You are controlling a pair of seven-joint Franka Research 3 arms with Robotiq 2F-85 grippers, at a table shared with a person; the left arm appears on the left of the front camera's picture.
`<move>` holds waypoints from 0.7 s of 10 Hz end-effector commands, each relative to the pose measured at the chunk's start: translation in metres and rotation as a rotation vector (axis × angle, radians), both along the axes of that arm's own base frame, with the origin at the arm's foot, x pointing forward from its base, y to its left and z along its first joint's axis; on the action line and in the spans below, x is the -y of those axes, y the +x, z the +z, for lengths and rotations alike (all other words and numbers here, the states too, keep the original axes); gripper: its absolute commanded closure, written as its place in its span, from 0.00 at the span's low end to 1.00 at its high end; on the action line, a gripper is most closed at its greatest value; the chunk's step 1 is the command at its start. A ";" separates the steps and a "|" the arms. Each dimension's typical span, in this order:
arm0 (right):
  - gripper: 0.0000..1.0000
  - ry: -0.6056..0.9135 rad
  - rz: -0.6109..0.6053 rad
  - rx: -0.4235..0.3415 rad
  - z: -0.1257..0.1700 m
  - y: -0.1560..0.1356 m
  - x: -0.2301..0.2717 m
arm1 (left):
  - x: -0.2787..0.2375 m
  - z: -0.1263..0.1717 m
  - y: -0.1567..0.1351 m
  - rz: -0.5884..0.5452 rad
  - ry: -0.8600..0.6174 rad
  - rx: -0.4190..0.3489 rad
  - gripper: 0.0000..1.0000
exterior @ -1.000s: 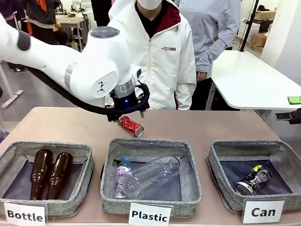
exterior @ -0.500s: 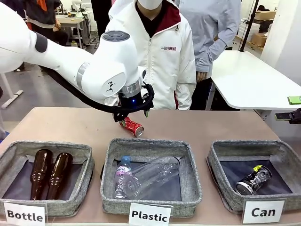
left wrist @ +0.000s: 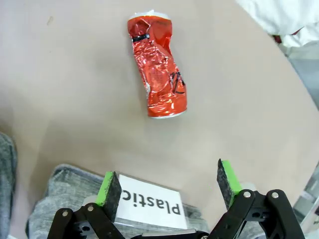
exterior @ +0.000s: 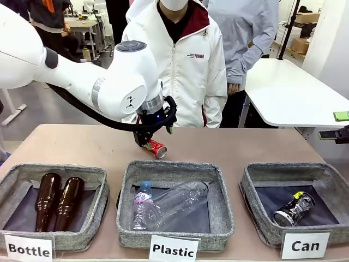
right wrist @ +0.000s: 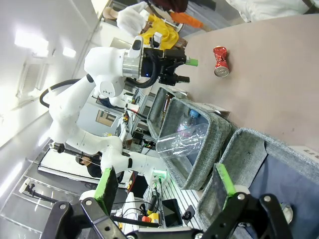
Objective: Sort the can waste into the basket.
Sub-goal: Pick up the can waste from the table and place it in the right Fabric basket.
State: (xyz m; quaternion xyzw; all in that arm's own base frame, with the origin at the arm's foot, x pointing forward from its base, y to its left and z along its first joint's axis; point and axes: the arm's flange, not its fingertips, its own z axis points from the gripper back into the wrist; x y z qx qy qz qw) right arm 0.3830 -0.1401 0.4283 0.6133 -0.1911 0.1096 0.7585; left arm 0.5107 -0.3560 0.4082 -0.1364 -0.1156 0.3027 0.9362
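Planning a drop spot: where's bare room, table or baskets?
Free: table far strip right of the red can, behind the Can basket; far-left strip behind the Bottle basket; Can basket floor left of the black can. Crowded: Plastic basket, and around the red can by the left gripper.

Robotics lab: white arm (exterior: 82, 76) at worktable (exterior: 245, 147) (another bench (exterior: 289, 93) behind).
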 end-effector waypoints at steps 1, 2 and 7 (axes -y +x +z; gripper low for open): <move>0.00 0.007 0.003 0.023 0.001 0.000 0.000 | 0.006 0.000 0.001 0.057 -0.024 0.034 0.00; 0.00 0.007 0.003 0.023 0.001 0.000 0.000 | 0.007 -0.003 0.004 0.075 -0.020 0.038 0.00; 0.00 0.007 0.003 0.023 0.001 0.000 0.000 | 0.015 -0.017 0.010 0.115 0.058 -0.004 0.00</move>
